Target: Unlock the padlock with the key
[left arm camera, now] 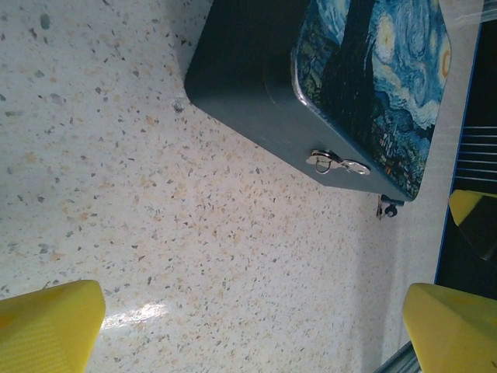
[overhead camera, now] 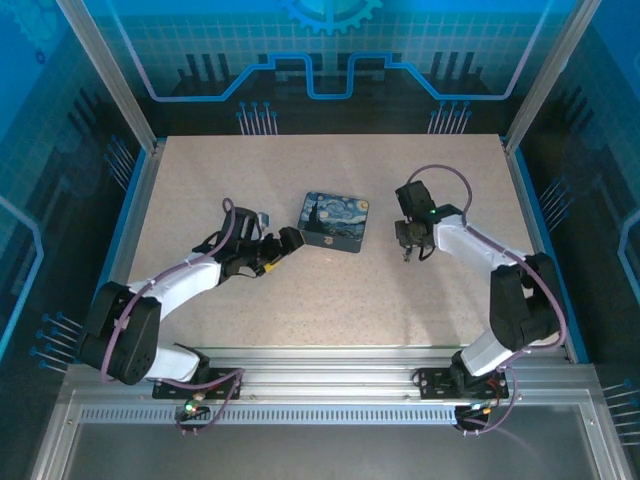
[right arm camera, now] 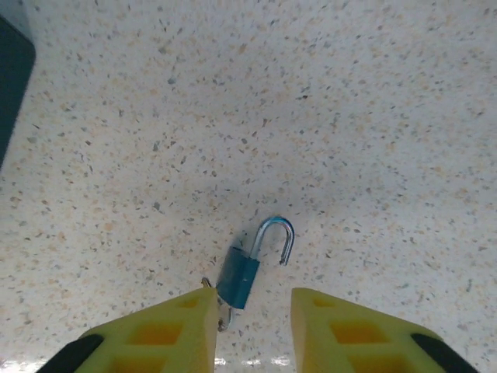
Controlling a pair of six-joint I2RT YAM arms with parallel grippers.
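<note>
Padlock [right arm camera: 238, 278]: blue body with a silver shackle that stands open, one leg free of the body. It is on the speckled table [overhead camera: 300, 300] at the tips of the right arm's fingers, apart from the box and on its right.
Key [right arm camera: 222, 314]: a thin metal sliver at the bottom end of the padlock's body, just beside one yellow pad. It is too small to tell whether it sits in the keyhole.
Right gripper [right arm camera: 254, 297]: pointing down at the table. Its jaws stand a little apart, with bare table showing between the pads. The padlock's lower end lies in that gap, nearer one pad and clear of the other.
Left gripper [left arm camera: 252, 295]: low over the table, just left of the box. Its jaws are spread wide with nothing between them, and they face the box's front corner.
Box [overhead camera: 334, 222]: dark blue with a swirling night-sky lid, lying flat near the middle of the table between the two arms.
Clasp [left arm camera: 338, 164]: small and silver, on the box's front wall below the lid edge.
</note>
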